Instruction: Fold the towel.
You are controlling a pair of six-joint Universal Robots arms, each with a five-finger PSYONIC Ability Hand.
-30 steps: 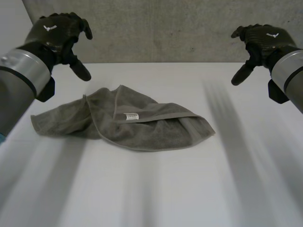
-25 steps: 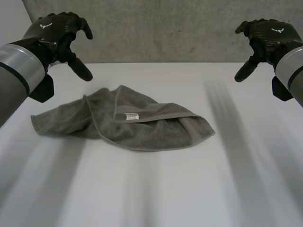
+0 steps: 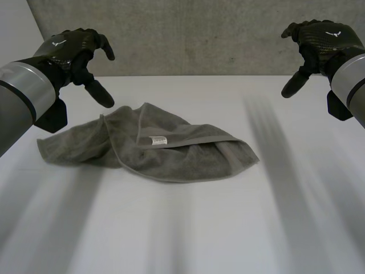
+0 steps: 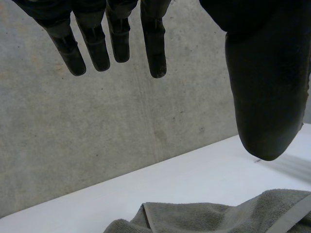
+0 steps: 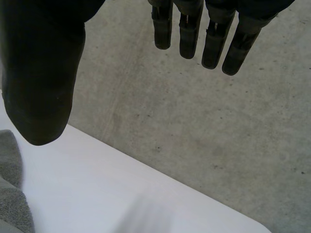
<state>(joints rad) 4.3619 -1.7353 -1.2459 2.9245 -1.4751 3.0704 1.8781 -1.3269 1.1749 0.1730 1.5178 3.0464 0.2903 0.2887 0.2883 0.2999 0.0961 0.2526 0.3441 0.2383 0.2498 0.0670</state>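
Towel [image 3: 171,157] lies rumpled on worktop [image 3: 199,228]; I judge it soft, limp, light. I'd pinch its hemmed corners. Left hand [image 3: 71,51] and right hand [image 3: 319,40] hover released, grasping nothing.

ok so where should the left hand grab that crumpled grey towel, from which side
Likely the left-end corner of the crumpled grey terry towel, which lies flat nearest the open left hand. Come down from above on that side; the middle is bunched and folded over, so layers would catch.
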